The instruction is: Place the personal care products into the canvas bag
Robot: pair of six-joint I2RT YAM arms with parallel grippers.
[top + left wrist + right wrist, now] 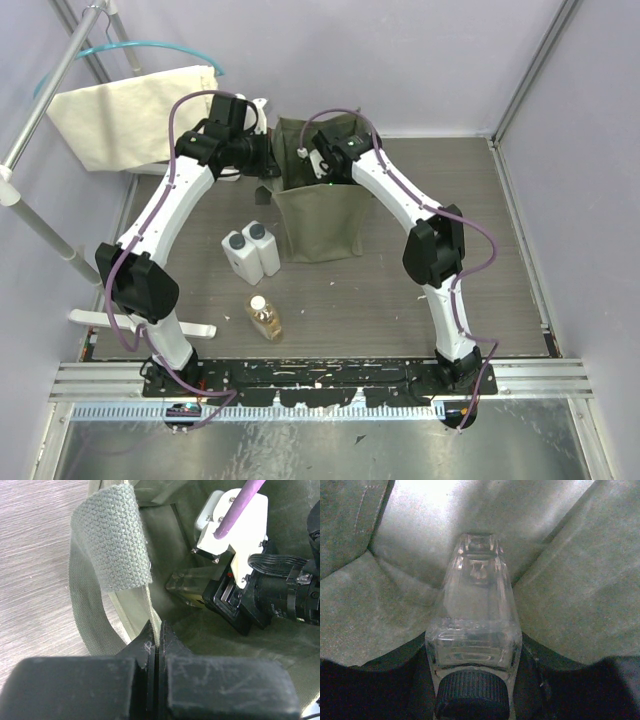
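With our left gripper pinching the bag at its left rim and our right gripper clamped on the dark-capped bottle inside it, we judge the next move is to lower and release, while the white pair and the amber bottle wait on the table to the bag's near left

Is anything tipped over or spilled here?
Nothing looks spilled. The white-capped amber bottle stands upright on the table, apart from the two white bottles. The left end effector pinches the rim of the canvas bag.
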